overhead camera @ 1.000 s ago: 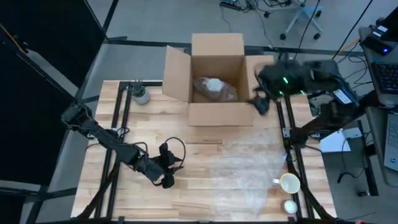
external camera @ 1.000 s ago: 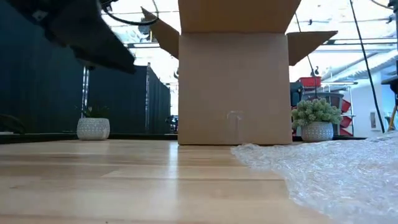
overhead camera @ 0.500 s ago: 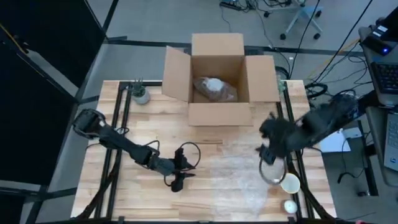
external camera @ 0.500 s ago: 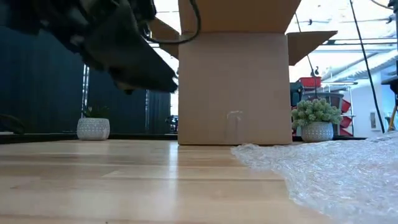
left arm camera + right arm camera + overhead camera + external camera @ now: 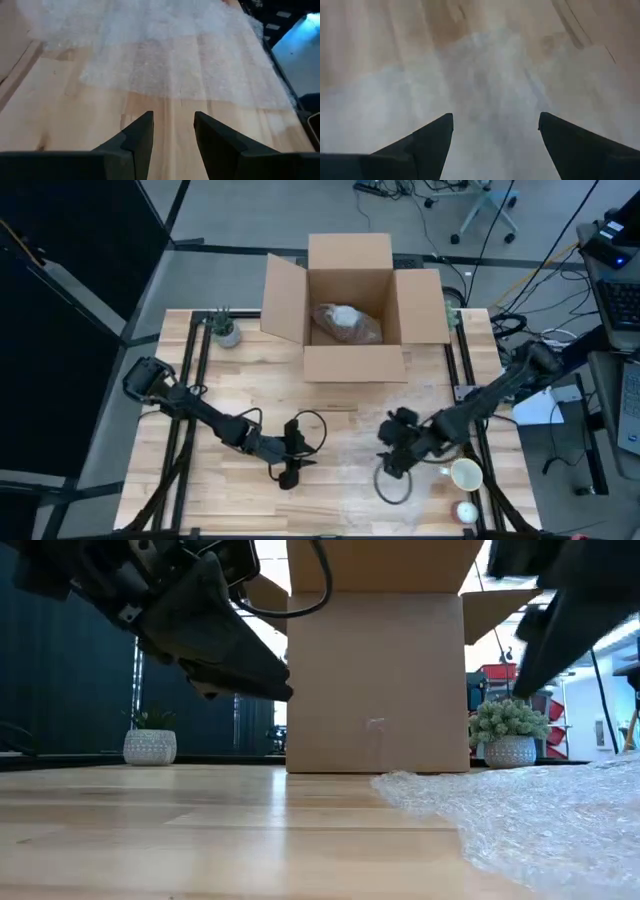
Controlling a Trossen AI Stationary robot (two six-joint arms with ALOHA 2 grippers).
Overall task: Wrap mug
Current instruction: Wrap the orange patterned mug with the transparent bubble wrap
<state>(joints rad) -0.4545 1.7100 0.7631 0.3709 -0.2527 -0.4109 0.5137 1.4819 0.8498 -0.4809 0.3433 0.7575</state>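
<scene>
Likely lab: office chair [image 5: 487,210], cables [image 5: 395,188].

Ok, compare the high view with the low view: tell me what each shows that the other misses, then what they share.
Only the high view shows the cream ceramic mug standing at the table's right edge, a small white round object near it, and the bubble-wrapped bundle inside the box.

Only the low view shows the white pot with the bushy green plant right of the box, against the room behind.

Both show the open brown cardboard box, the clear bubble wrap sheet, the two grippers and the small white planter.
</scene>
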